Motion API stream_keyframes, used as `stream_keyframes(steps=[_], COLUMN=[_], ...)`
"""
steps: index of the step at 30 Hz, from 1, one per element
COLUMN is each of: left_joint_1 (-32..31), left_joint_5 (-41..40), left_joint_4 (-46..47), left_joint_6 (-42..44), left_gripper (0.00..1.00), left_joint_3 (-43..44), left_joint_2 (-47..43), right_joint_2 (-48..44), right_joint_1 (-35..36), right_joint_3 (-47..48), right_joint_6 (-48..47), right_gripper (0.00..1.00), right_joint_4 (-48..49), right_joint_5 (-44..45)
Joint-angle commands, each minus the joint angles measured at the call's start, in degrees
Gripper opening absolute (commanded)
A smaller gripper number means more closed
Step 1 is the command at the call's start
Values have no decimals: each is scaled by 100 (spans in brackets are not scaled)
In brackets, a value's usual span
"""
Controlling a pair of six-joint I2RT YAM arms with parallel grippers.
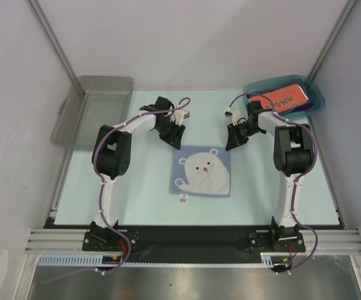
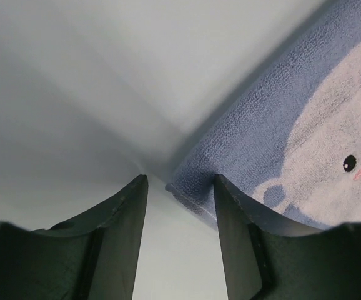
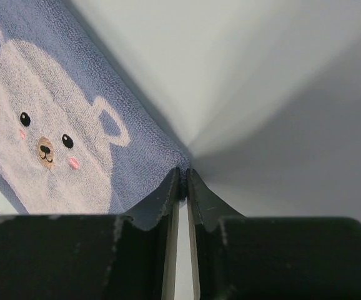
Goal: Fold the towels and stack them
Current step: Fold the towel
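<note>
A pale blue bear towel (image 1: 200, 170) lies spread flat near the middle of the table (image 1: 137, 187). The white bear face is up and a small label pokes out at the towel's near edge. Both arms reach in over its far edge, one at each far corner. The left tool (image 1: 175, 142) is at the far left corner with its jaws apart. In the left wrist view bare table shows in the gap between the two dark fingers (image 2: 127, 231). The towel's corner lies on the table at the edge of that gap, partly hidden behind the finger on the picture's right, and whether it touches that finger cannot be told. The right tool (image 1: 232, 145) is at the far right corner. In the right wrist view its jaws are drawn almost together, with only a thin slit between them, and the tip of the towel's corner is pinched right at the fingertips. From there the cloth runs away to the left with the bear's face on it. A second towel is well apart from this one: the orange-red towel (image 1: 280, 99), printed with dark letters, lies inside the teal bin (image 1: 315, 103) at the far right corner of the table. A grey bin (image 1: 102, 109) stands at the far left — nothing can be made out inside it.
</note>
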Motion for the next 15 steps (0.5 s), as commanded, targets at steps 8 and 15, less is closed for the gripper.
stream_keyframes(steps=[8,15], left_joint_1=[-44,-44], left_joint_5=[-131,-122], left_joint_4=[-325,-395], left_joint_6=[243,305], left_gripper=[7,0], left_joint_3=[624,738], left_joint_2=[554,615], right_joint_2=[7,78], right_joint_1=[42,-46], right_joint_3=[118,198], right_joint_6=[-127,-179], right_gripper=[19,26], right_joint_4=[-29,-143], right_joint_5=[261,112])
